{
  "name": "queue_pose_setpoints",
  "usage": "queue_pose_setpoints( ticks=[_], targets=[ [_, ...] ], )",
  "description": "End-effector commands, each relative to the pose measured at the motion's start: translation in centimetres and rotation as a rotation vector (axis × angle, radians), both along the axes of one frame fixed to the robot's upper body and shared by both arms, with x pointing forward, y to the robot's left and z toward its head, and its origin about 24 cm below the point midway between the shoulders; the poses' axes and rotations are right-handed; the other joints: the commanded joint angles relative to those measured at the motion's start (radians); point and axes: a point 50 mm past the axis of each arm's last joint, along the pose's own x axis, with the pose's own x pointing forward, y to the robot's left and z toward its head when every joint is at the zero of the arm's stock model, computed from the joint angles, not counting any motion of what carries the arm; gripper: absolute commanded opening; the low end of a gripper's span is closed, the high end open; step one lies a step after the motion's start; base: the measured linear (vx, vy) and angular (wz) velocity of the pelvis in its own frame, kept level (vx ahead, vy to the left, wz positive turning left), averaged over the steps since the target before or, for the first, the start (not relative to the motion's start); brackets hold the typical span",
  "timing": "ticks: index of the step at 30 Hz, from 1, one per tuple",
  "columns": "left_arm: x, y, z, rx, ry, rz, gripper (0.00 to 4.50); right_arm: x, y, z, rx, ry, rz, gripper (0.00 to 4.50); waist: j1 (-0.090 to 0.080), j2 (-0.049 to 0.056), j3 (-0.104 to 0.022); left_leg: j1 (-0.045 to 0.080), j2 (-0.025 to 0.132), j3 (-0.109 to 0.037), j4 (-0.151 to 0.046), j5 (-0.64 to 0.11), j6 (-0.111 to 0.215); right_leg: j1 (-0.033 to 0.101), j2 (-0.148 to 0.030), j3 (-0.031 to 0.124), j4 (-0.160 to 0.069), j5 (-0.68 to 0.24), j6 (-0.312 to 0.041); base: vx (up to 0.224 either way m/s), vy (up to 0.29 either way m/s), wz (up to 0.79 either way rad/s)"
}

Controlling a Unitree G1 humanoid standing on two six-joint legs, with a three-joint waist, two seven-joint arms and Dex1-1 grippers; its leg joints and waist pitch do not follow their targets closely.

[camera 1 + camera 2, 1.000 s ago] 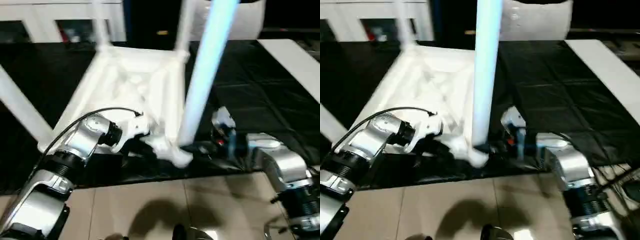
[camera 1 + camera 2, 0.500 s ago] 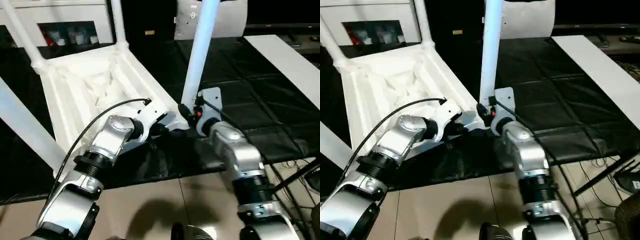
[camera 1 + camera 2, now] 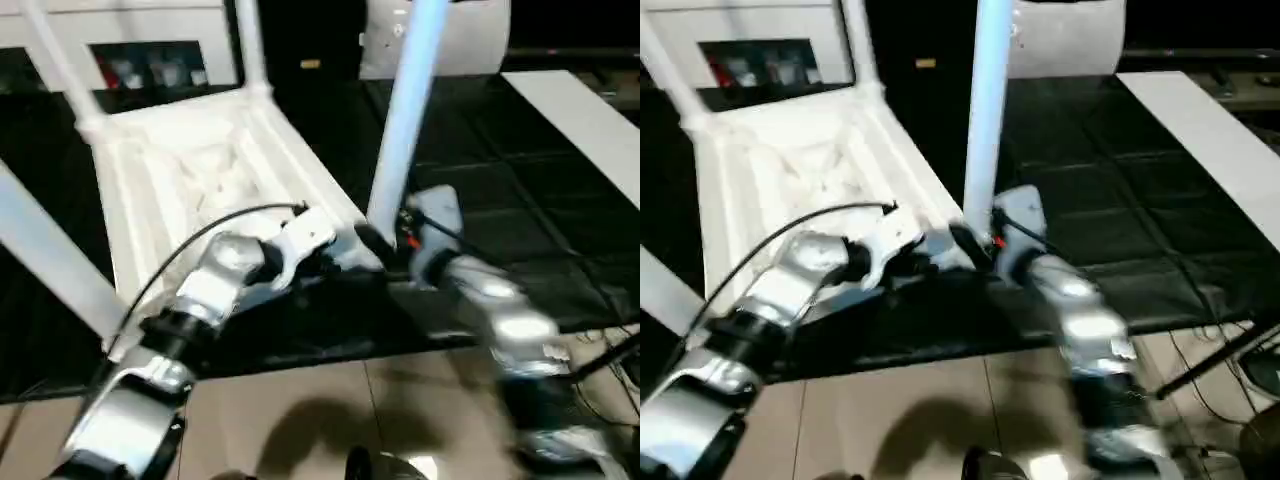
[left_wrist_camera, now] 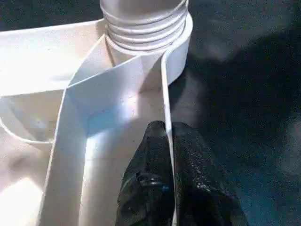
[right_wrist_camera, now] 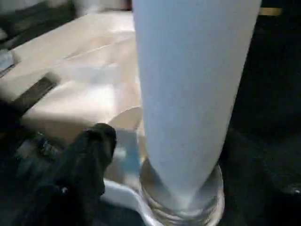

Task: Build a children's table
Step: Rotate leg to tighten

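— Left gripper (image 4: pixel 168 141), what is it doing?
— Its two black fingers are pinched on the thin side wall of the white plastic rectangular table top (image 3: pixel 190 170), one finger on each face of the wall, just beside the corner socket.
— And how does the top lie?
— Upside down on the black quilted mat (image 3: pixel 500 200), ribbed hollow underside facing up. The long round tapering white leg (image 3: pixel 405 110) at the near corner stands upright in that socket, its threaded base (image 4: pixel 143 23) showing above the collar. Other white legs rise from the far corners.
— The right gripper (image 3: pixel 385 245)?
— It sits at the foot of that near leg. One black finger (image 5: pixel 87 162) shows just beside the leg's base, apart from it; the fingers are spread; how far, and whether they are moving, I cannot tell.
— Anything else around?
— White cabinets (image 3: pixel 130 40) stand behind the mat, and a flat white board (image 3: pixel 580 115) lies on the right.
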Motion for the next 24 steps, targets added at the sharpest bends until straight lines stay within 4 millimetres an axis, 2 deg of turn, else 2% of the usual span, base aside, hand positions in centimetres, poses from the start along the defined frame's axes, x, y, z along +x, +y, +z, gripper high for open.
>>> queue_pose_setpoints(
  ticks=[1,4,6,10,11,12,14,16,17,18,20,22,24],
  targets=[
    [-1.2,-1.3,0.2,-0.05,0.003,-0.18,0.0,-0.8,0.3,0.4,-0.018,-0.007,0.143,4.09,0.004,-0.008,-0.087,-0.002,0.014,0.002,-0.056,-0.094,0.161,0.077,-0.066,0.058,-0.069,-0.422,-0.074,0.0,0.0,0.0],
    [-1.4,-0.7,0.4,-0.068,0.042,-0.257,0.0,-1.4,-1.2,0.7,-0.111,-0.009,0.295,4.09,0.013,-0.009,-0.085,0.003,0.017,0.003,-0.058,-0.122,0.143,0.072,-0.067,0.057,-0.075,-0.466,-0.069,0.0,0.0,0.0],
    [-1.5,-0.5,0.4,-0.053,0.048,-0.283,0.0,-1.4,-1.4,0.8,-0.122,-0.006,0.329,4.09,0.019,-0.01,-0.085,-0.001,0.018,0.002,-0.058,-0.119,0.14,0.074,-0.068,0.057,-0.072,-0.465,-0.067,0.0,0.0,0.0],
    [-2.0,0.7,0.1,0.037,0.075,-0.401,0.0,-1.6,-2.1,1.2,-0.12,0.03,0.462,4.09,0.029,-0.01,-0.088,0.001,0.017,0.003,-0.058,-0.129,0.139,0.075,-0.068,0.056,-0.074,-0.476,-0.063,0.0,0.0,0.0],
    [-2.0,0.8,0.2,0.048,0.077,-0.418,0.0,-1.7,-2.2,1.2,-0.113,0.041,0.485,3.82,0.03,-0.01,-0.088,0.0,0.018,0.002,-0.058,-0.122,0.138,0.075,-0.068,0.057,-0.072,-0.467,-0.066,0.0,0.0,0.0],
    [-2.0,0.9,0.2,0.058,0.079,-0.435,0.0,-1.7,-2.3,1.3,-0.108,0.052,0.507,3.82,0.031,-0.009,-0.089,0.0,0.021,0.002,-0.058,-0.12,0.137,0.074,-0.067,0.057,-0.069,-0.451,-0.074,0.0,0.0,0.0],
    [-2.1,1.2,0.5,0.089,0.086,-0.486,0.0,-1.7,-2.4,1.3,-0.094,0.084,0.577,3.74,0.035,-0.014,-0.092,0.001,0.023,0.002,-0.058,-0.112,0.141,0.074,-0.069,0.058,-0.064,-0.428,-0.088,0.0,0.0,0.0],
    [-2.1,1.5,0.7,0.113,0.083,-0.521,0.0,-1.9,-2.3,1.3,-0.083,0.114,0.637,3.55,0.038,-0.011,-0.093,0.0,0.028,0.002,-0.057,-0.087,0.148,0.072,-0.07,0.063,-0.055,-0.381,-0.109,0.0,0.0,0.0],
    [-2.1,1.5,0.7,0.113,0.083,-0.521,0.0,-1.9,-2.3,1.3,-0.083,0.114,0.637,3.4,0.038,-0.016,-0.094,0.0,0.027,0.003,-0.057,-0.086,0.153,0.073,-0.068,0.062,-0.054,-0.372,-0.114,0.0,0.0,0.0],
    [-2.1,1.5,0.9,0.12,0.079,-0.536,0.0,-1.9,-2.2,1.3,-0.079,0.125,0.662,3.32,0.04,-0.017,-0.096,-0.003,0.028,0.002,-0.056,-0.072,0.155,0.075,-0.069,0.064,-0.047,-0.354,-0.122,0.0,0.0,0.0],
    [-2.1,1.6,1.2,0.13,0.075,-0.56,0.0,-2.1,-2.1,1.2,-0.078,0.145,0.707,3.22,0.048,-0.018,-0.096,-0.005,0.028,0.004,-0.055,-0.055,0.162,0.075,-0.07,0.065,-0.043,-0.337,-0.126,0.0,0.0,0.0],
    [-2.0,1.6,1.3,0.131,0.073,-0.568,0.0,-2.2,-2.0,1.1,-0.083,0.157,0.727,2.96,0.055,-0.017,-0.096,-0.002,0.03,0.004,-0.057,-0.044,0.161,0.073,-0.071,0.066,-0.042,-0.334,-0.129,0.0,0.0,0.0],
    [-1.9,1.6,1.4,0.135,0.067,-0.575,0.0,-2.4,-1.9,0.9,-0.096,0.178,0.763,2.84,0.057,-0.018,-0.094,-0.003,0.03,0.005,-0.057,-0.049,0.157,0.073,-0.071,0.066,-0.043,-0.341,-0.129,0.0,0.0,0.0]
  ],
)
